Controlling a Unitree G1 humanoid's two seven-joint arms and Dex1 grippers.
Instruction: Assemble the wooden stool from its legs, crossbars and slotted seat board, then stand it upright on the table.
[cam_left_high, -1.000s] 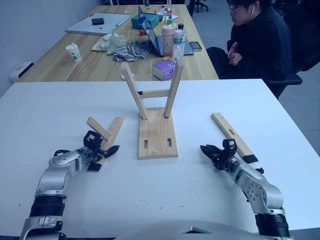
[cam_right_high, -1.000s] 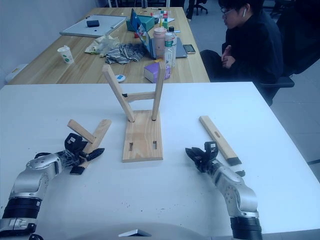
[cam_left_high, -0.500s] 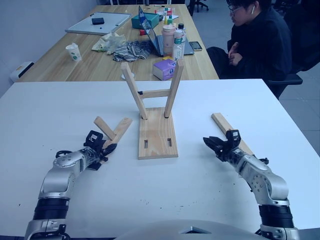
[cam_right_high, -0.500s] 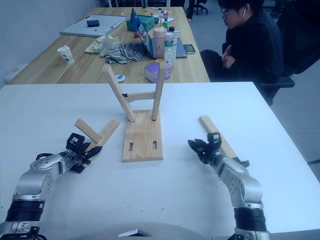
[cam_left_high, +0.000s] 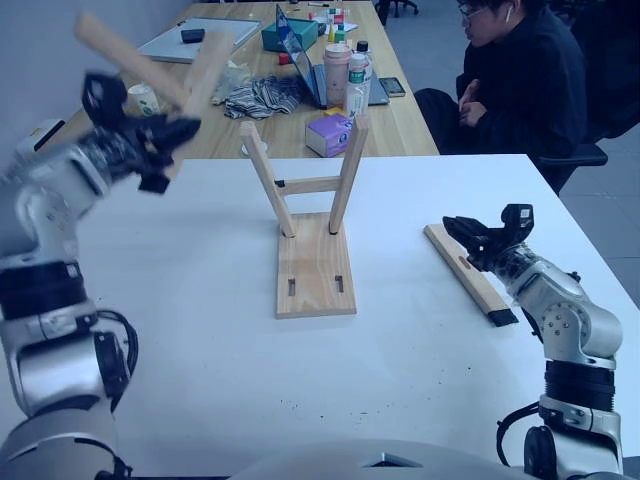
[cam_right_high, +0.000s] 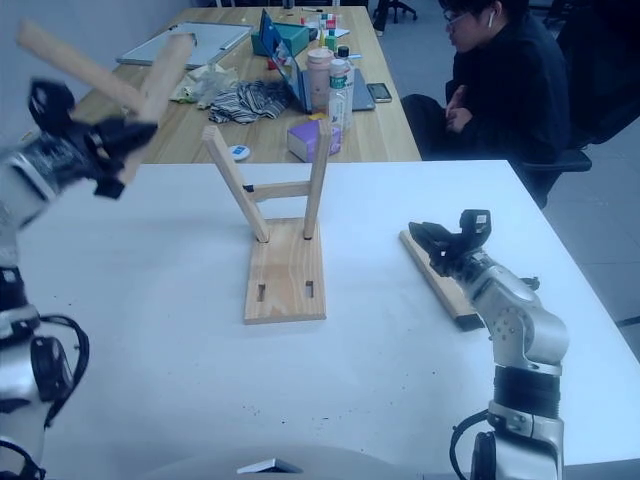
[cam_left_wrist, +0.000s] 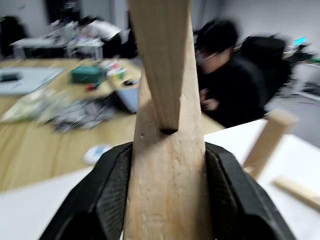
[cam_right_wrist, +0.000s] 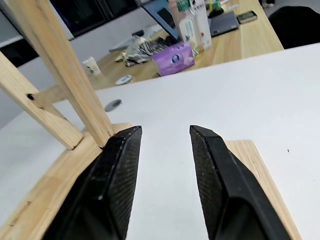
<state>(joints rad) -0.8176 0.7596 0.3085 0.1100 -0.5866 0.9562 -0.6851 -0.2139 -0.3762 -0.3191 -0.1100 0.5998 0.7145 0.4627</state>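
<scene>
Seat board (cam_left_high: 316, 275) holds two legs (cam_left_high: 267, 180). Left tool (cam_left_wrist: 168, 155) clamps leg pair (cam_left_high: 130, 58) aloft; right tool (cam_right_wrist: 165, 137) apart.

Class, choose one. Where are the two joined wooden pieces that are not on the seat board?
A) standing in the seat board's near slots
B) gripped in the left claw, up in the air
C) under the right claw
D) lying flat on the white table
B: the left claw is shut on the joined wooden pieces, held high at the robot's left, and the seat board's near slots are empty.
</scene>
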